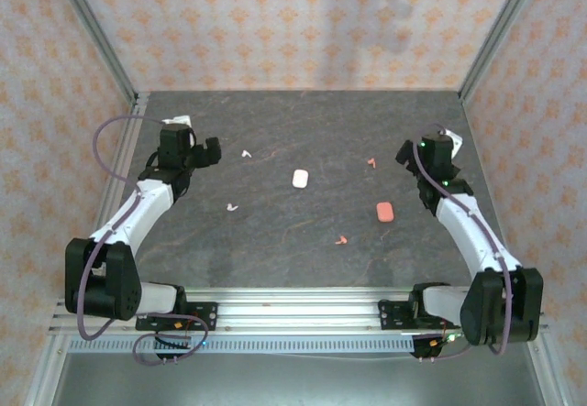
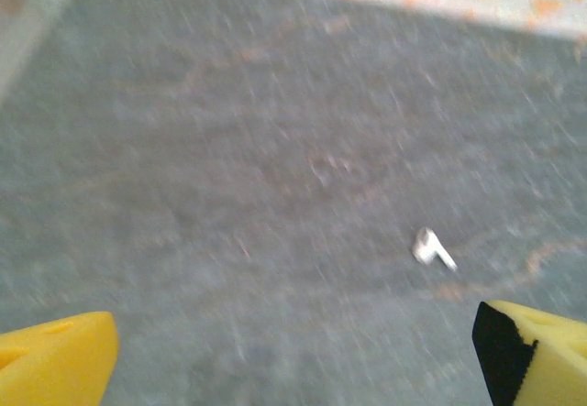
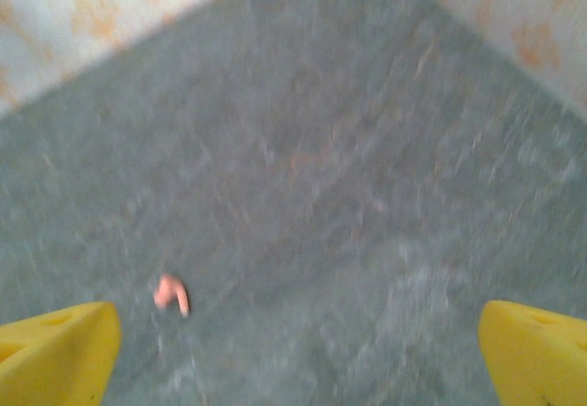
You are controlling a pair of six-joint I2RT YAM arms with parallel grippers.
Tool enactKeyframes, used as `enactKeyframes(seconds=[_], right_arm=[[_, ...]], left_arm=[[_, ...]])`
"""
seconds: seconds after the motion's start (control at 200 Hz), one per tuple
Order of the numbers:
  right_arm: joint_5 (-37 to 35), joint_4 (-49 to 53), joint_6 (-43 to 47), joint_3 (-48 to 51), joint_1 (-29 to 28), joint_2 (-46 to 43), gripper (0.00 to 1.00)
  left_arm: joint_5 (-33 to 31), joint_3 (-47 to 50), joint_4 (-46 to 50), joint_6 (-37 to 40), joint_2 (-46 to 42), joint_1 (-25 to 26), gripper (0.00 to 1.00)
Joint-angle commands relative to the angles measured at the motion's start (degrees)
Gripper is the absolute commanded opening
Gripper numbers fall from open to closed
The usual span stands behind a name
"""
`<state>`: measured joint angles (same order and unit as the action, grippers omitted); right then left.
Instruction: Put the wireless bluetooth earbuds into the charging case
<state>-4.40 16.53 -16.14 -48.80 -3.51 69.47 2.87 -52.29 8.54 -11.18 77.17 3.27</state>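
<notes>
Looking down from above, the dark table [image 1: 275,250] carries the white case [image 1: 300,179] near the middle and the coral case [image 1: 385,211] to its right and nearer the arms, both lying apart from every earbud. The far white earbud [image 1: 246,153] sits left of the white case, and the near white earbud [image 1: 232,208] lies closer to the bases. The far coral earbud [image 1: 371,162] lies toward the right, and the near coral earbud [image 1: 341,239] rests between the cases and the front rail. The left gripper [image 1: 207,153] hovers at the left, aimed at the far white earbud, and the right gripper [image 1: 406,157] hovers at the right beside the far coral earbud.

In the left wrist view, which is blurred, the left gripper [image 2: 293,360] has its yellow fingertips [image 2: 55,360] spread wide with nothing between them. The far white earbud [image 2: 433,248] lies ahead on the table, toward the right finger.

In the right wrist view, also blurred, the right gripper [image 3: 293,356] is spread just as wide and empty, and the far coral earbud [image 3: 171,293] lies just ahead of its left-hand finger.
</notes>
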Motion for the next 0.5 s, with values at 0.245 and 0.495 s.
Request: enactKeyframes(seconds=[0.245, 0.495], right_arm=[[7.31, 24.49, -5.79, -1.8, -6.46, 9.17, 0.9], [8.48, 23.24, 0.24, 0.46, -7.55, 9.12, 0.9]], left_arm=[[8.25, 1.22, 19.38, -6.7, -1.15, 15.94, 1.0], [12.01, 7.57, 11.46, -8.22, -7.27, 19.76, 1.0]])
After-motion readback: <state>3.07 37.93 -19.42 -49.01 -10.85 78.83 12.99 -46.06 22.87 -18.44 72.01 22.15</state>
